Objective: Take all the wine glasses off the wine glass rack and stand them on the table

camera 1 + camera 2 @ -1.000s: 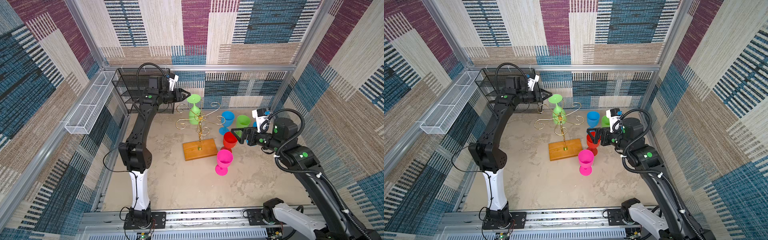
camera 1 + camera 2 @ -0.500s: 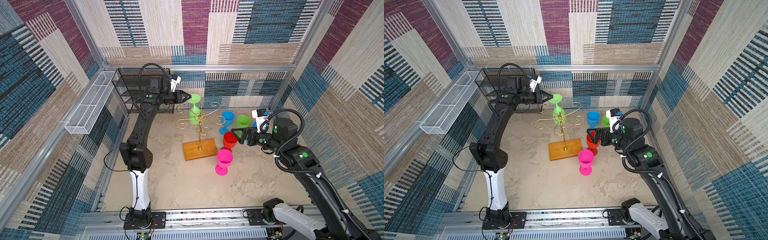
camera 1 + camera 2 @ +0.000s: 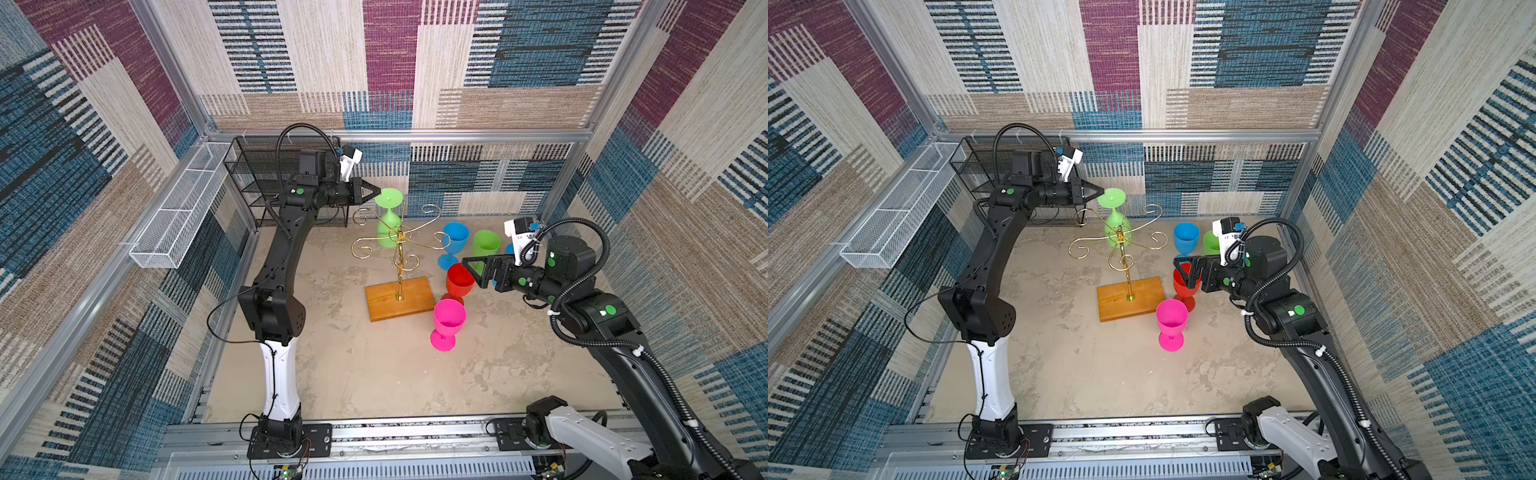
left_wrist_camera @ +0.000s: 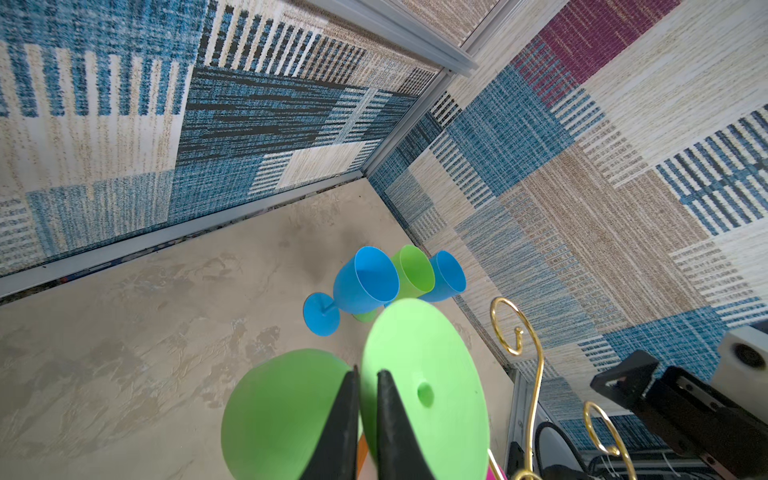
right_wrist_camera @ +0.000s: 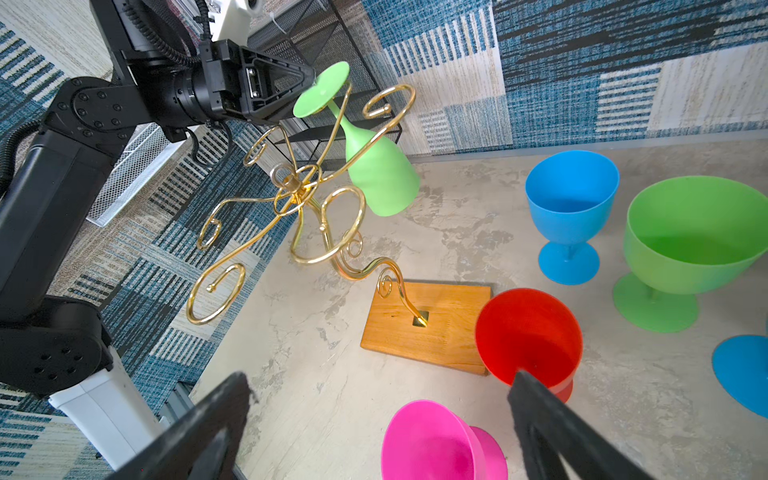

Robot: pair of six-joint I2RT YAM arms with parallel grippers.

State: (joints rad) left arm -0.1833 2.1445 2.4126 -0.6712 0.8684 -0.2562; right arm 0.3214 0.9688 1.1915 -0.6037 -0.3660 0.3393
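Note:
A light green wine glass (image 3: 388, 232) (image 3: 1117, 230) hangs upside down from a curled arm of the gold wine glass rack (image 3: 400, 266) (image 3: 1128, 270), which stands on a wooden base (image 5: 428, 328). My left gripper (image 3: 377, 192) (image 3: 1101, 192) reaches in from the left at the glass's upturned foot. In the left wrist view its jaws pinch the rim of the foot disc (image 4: 424, 374), with the bowl (image 4: 282, 411) beside them. My right gripper (image 3: 471, 272) (image 5: 380, 380) hovers open to the right of the rack, above the red and pink glasses, holding nothing.
Upright glasses stand right of the rack: pink (image 3: 448, 322), red (image 3: 459, 280), blue (image 3: 455, 239), green (image 3: 485, 245), and another blue (image 4: 446, 274) behind. A black mesh shelf (image 3: 266, 174) sits at the back left. A white wire basket (image 3: 178, 216) hangs on the left wall.
My left gripper moved slightly right toward the glass's foot and its jaws closed onto the rim. The right arm has not moved.

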